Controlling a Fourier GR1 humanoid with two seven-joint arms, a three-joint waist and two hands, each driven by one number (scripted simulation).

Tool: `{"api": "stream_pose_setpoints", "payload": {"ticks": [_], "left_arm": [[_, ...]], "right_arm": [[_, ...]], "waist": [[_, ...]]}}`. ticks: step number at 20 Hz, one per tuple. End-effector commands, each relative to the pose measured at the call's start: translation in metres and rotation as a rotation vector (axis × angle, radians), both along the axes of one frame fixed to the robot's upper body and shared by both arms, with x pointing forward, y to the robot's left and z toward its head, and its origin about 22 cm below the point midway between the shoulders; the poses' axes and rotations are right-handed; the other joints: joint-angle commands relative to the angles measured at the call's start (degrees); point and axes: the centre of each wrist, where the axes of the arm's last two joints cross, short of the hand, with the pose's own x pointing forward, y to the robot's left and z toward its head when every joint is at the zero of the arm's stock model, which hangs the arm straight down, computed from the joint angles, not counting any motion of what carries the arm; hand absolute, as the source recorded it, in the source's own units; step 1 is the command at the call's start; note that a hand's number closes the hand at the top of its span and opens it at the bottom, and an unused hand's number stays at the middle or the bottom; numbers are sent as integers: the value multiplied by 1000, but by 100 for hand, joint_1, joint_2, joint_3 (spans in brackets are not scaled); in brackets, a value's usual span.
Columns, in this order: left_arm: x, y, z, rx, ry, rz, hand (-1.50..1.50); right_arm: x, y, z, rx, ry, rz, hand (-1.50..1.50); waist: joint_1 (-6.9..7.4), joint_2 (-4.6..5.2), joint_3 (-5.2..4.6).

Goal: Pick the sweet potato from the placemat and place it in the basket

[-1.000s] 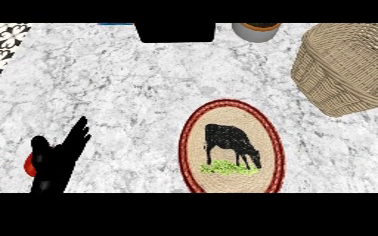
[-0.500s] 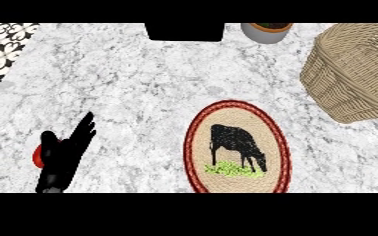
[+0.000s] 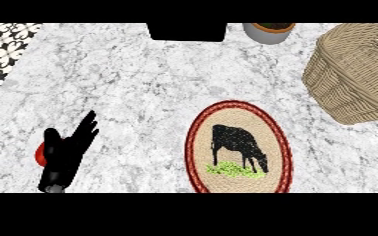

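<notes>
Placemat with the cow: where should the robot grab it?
Probably pinch the placemat by its red rim, coming from the left: it lies flat on the counter, so only the edge offers a hold, and the open left hand is on that side.

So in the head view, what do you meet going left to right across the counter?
Left hand with fingers straight over a red thing → black block at the far edge → cow placemat → grey pot → wicker basket.
</notes>
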Motion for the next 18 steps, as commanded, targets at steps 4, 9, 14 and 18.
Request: {"api": "stream_pose_setpoints", "payload": {"ticks": [4,9,14,18], "left_arm": [[-22,-1,-20,-1,117,20,0],[-9,4,-18,-11,124,24,0],[-4,6,-11,-7,111,2,0],[-7,3,-21,-7,105,12,0]], "right_arm": [[26,-14,-55,104,59,-7,150],[37,-19,-74,107,46,12,150],[23,-42,-57,-162,33,-156,150],[27,-45,-79,-230,22,-113,-150]], "waist": [[-9,49,-50],[-41,54,-50],[2,92,-46],[50,116,-43]]}}
